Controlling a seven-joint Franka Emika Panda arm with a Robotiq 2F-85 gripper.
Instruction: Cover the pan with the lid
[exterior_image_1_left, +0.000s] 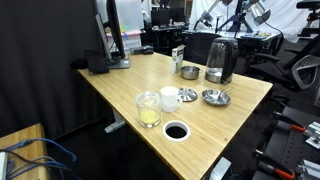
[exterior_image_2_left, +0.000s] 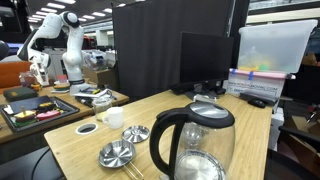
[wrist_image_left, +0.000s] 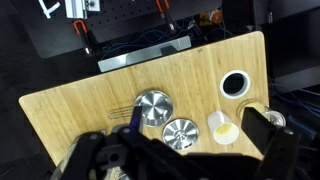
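The pan (wrist_image_left: 153, 106) is a shallow shiny steel round with a thin handle pointing left; it lies on the wooden table and also shows in both exterior views (exterior_image_1_left: 215, 97) (exterior_image_2_left: 117, 154). The lid (wrist_image_left: 181, 132), round and grey-silver with a small centre knob, lies flat on the table right beside the pan, next to the white mug (wrist_image_left: 223, 127). It shows in both exterior views too (exterior_image_1_left: 187, 95) (exterior_image_2_left: 135, 133). My gripper (wrist_image_left: 197, 125) is open and empty, high above the table over the lid and mug. Its dark fingers fill the bottom of the wrist view.
A black kettle (exterior_image_1_left: 220, 60) (exterior_image_2_left: 195, 145) stands behind the pan, with a small steel cup (exterior_image_1_left: 188, 71) beside it. A glass of yellow liquid (exterior_image_1_left: 148, 108) and a round cable hole (exterior_image_1_left: 176, 131) (wrist_image_left: 234, 84) lie near the table's front edge. A monitor (exterior_image_1_left: 118, 35) stands at the far end.
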